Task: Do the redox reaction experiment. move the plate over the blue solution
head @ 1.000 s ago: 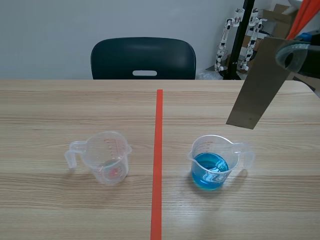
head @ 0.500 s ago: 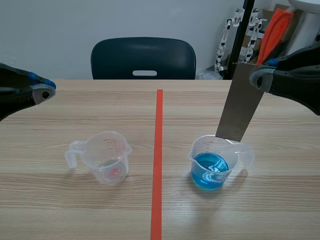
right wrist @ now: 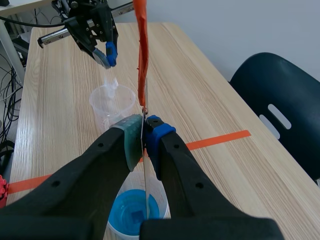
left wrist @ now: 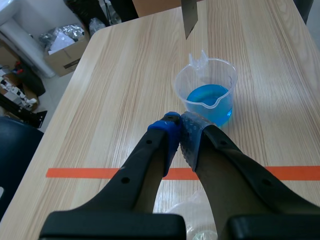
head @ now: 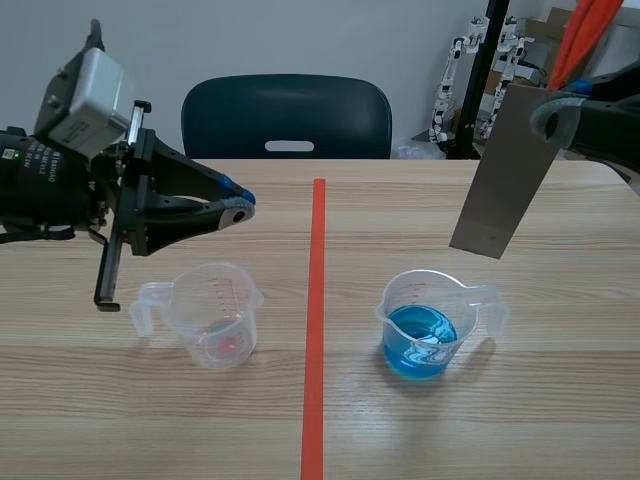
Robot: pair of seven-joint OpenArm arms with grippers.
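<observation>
Plate (head: 505, 170) lifted; right wrist view shows it over blue solution (right wrist: 127, 212).

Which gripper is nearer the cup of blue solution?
Right. The right gripper is raised above the cup of blue solution, shut on the metal plate. The left gripper hangs shut short of the tape line, above the clear cup.

Grey metal plate (head: 505, 175): flat narrow strip, pinched at its upper end in my right gripper (right wrist: 144, 131), hanging tilted. Its lower end is in the air above the measuring cup (head: 440, 300), toward the handle side, not touching. Cup clear plastic, upright, with shallow blue solution (head: 420, 343) at the bottom.
</observation>
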